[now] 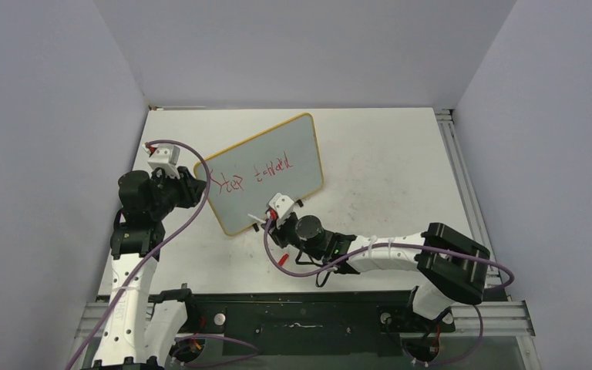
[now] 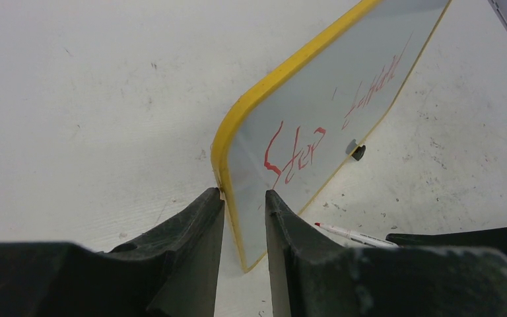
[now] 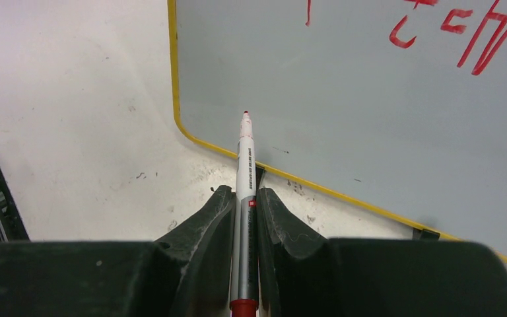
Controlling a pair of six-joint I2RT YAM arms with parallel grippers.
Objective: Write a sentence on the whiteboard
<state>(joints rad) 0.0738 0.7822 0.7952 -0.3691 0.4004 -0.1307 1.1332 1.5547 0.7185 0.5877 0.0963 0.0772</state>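
Tabletop point(image 1: 385, 154), white, scuffed, matte, closed in by plain pale grey walls point(image 1: 38, 116) on three sides. Rectangular pale grey whiteboard point(image 1: 250, 212) with rounded corners and a thin yellow-orange frame sits left of the table's centre, turned at a skew in the top view, one short end toward the left arm. It stands on its lower long edge, leaning back, face toward the arms.

Left arm point(image 1: 135, 231), white links with black joints, reaches up the left side. Right arm point(image 1: 385, 254), same build, stretches leftward across the near part of the table.

Left gripper point(image 1: 200, 185) point(image 2: 244, 195), black two-finger claw, is pinching the whiteboard point(image 2: 370, 72) at its left short edge, near the upper corner: one finger against the yellow frame's back side, the other on the writing face.

Right gripper point(image 1: 272, 220) point(image 3: 244, 191), same black claw, is pressed tight on a slim silver-white marker point(image 3: 245, 158) with red tip and red rear end, barrel running straight out between the fingers. Tip lies over the blank lower-left part of the whiteboard point(image 3: 343, 99), just above the bottom frame; touching or not, cannot tell. Same marker point(image 2: 353, 234) shows from the left wrist, near the board's lower edge.

Red handwritten sentence point(image 1: 254, 176) point(image 2: 297, 148) point(image 3: 475, 39) runs along the upper part of the face: "Step", then a second word, thin uneven letters, not clearly legible.

Small black feet point(image 2: 358, 152) point(image 3: 259, 175) under the bottom frame rest on the tabletop.
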